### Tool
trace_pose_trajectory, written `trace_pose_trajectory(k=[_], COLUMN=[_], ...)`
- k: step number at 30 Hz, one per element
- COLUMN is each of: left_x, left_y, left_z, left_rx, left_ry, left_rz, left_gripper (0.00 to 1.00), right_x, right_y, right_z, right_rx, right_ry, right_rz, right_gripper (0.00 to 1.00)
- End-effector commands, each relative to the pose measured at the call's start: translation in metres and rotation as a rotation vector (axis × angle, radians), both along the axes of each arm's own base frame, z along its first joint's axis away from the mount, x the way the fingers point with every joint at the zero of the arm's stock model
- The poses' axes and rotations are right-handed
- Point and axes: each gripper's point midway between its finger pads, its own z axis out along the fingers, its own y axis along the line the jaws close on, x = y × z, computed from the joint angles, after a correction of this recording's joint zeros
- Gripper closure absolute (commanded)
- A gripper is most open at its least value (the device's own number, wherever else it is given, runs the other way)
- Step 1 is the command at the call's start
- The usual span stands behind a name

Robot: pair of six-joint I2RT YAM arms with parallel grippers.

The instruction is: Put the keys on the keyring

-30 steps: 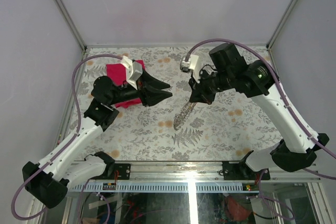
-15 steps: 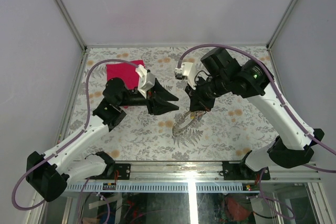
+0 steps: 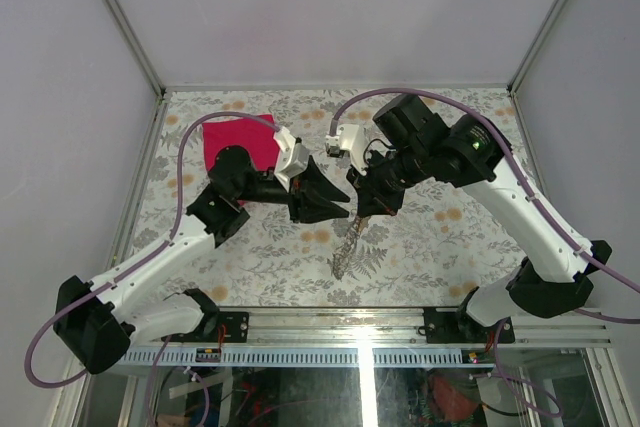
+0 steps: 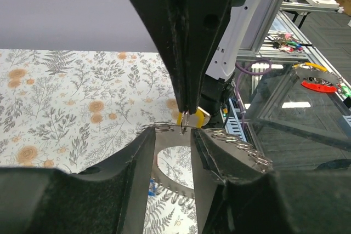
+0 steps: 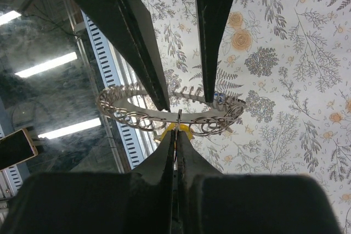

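Observation:
My right gripper (image 3: 368, 209) is shut on the keyring (image 3: 347, 247), a flat silvery loop lined with small wire rings, which hangs from it above the table. In the right wrist view my gripper (image 5: 177, 135) pinches one small ring on the loop (image 5: 137, 114), with a yellow key head (image 5: 166, 133) right behind the pinch and a blue piece (image 5: 219, 98) on the far band. My left gripper (image 3: 347, 207) is open. In its wrist view (image 4: 173, 135) its fingers straddle the loop (image 4: 175, 197) just below the yellow key head (image 4: 200, 116). No red-headed key shows.
A pink-red cloth (image 3: 235, 137) lies at the back left, partly under the left arm. The table (image 3: 450, 237) is covered in a fern and flower print. A metal rail (image 3: 350, 319) runs along its near edge.
My left arm has swung right and forward, so its open fingers are now at the keyring. My right gripper shifted slightly toward the near edge, and the hanging loop turned.

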Motion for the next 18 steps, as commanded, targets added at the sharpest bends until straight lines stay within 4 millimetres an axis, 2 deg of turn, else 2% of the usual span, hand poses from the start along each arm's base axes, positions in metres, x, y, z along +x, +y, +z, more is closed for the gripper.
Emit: trace_pose_trajectory(k=[1,12,16,18], left_x=[-0.008,-0.010,-0.009,-0.009], left_y=[-0.003,-0.012,-0.014,-0.015], left_z=[0.021,0.018,0.019,0.019], left_rx=[-0.047,-0.037,-0.037,-0.032], left_ry=[-0.083,-0.073,-0.074,-0.073], left_rz=[-0.038,-0.059,-0.062,-0.063], left_gripper=[0.67,0.70,0.74,0.80], right_x=[0.001,0.000,0.000,0.000], right_y=[0.006,0.009,0.010,0.010], right_z=[0.012,0.014,0.014,0.013], right_rx=[0.037,0.057,0.064,0.064], right_ry=[-0.031,-0.028,-0.033,-0.032], right_rz=[0.009,0.012,0.016,0.015], right_gripper=[1.00,1.00,1.00,1.00])
